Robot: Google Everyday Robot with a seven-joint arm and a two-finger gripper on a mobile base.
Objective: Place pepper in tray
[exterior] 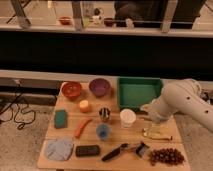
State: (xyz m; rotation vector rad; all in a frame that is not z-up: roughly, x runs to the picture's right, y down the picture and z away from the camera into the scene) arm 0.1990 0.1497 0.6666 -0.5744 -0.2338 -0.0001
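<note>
The pepper (pixel 82 127), slim and orange-red, lies on the wooden table left of centre, between a green sponge and a blue cup. The green tray (pixel 136 92) stands at the back right of the table with nothing in it that I can see. My white arm reaches in from the right, and the gripper (pixel 146 108) is high above the table at the tray's front right corner, next to a white cup. It is well to the right of the pepper and holds nothing that I can see.
On the table are an orange bowl (pixel 72 89), a purple bowl (pixel 99 87), an orange fruit (pixel 84 105), a green sponge (pixel 61 118), a metal cup (pixel 104 114), a white cup (pixel 128 118), a blue cup (pixel 103 131), a cloth (pixel 60 149), grapes (pixel 165 156) and a yellowish piece (pixel 155 132).
</note>
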